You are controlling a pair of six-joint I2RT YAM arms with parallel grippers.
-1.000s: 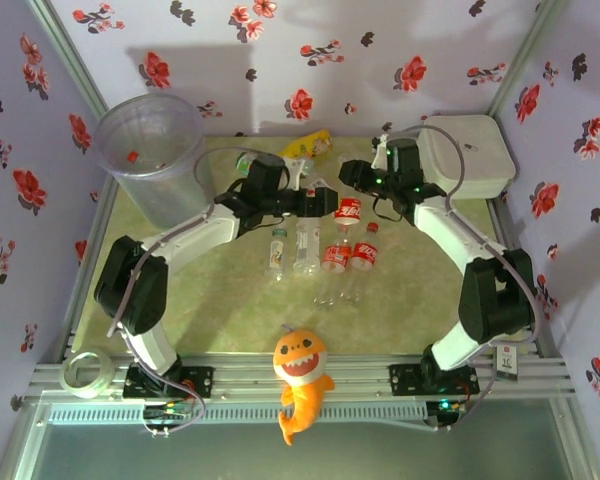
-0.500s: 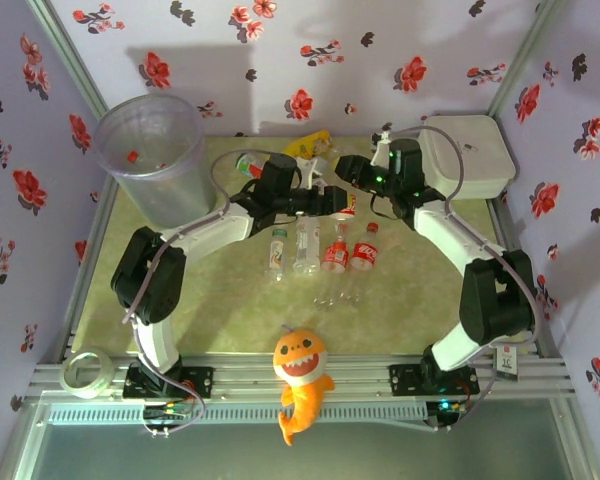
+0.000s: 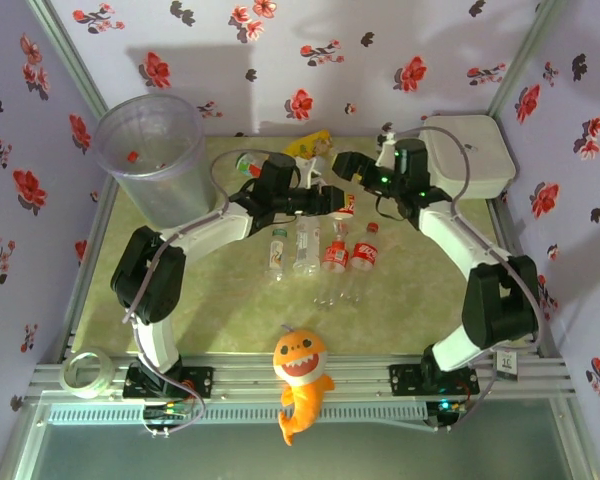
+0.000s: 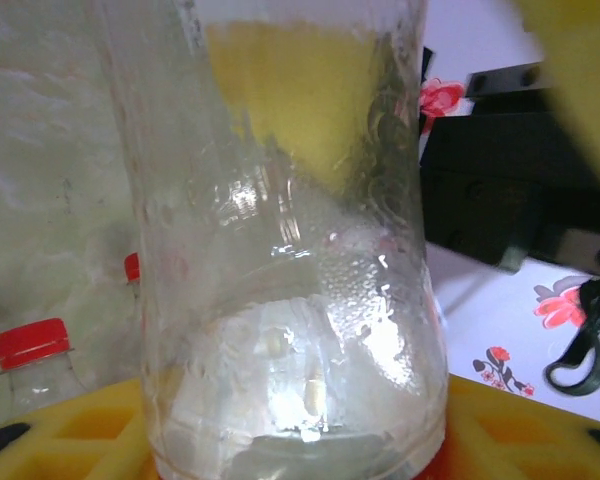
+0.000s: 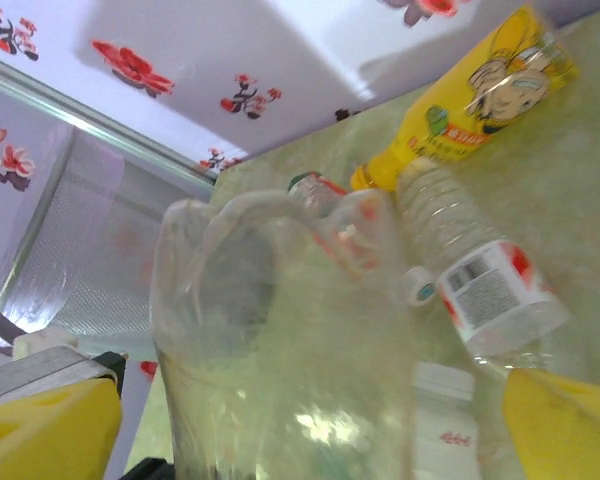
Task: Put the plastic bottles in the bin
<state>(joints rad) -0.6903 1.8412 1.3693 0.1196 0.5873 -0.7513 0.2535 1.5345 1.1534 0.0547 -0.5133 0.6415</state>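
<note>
The left hand [image 4: 290, 445] is closed around the label of a clear plastic bottle [image 4: 280, 250] and holds it. The right hand [image 5: 305, 430] faces it, spread wide around the same bottle without pressing on it. The bin [image 3: 165, 195] stands well to the left of the left hand. Four more bottles [image 3: 320, 250] lie on the bench [image 3: 410, 290] near both hands, toward the arm bases.

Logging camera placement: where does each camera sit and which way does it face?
Top external: fixed high behind the bases, looking down on table, bin; both arms, left gripper and right gripper show.
Left wrist: on the left arm, looking along its yellow fingers at a clear bottle between them.
Right wrist: on the right arm, facing the far wall past wide-apart yellow fingers, toward a yellow bottle.
Shared: both wrist views apparently show that clear bottle.
</note>
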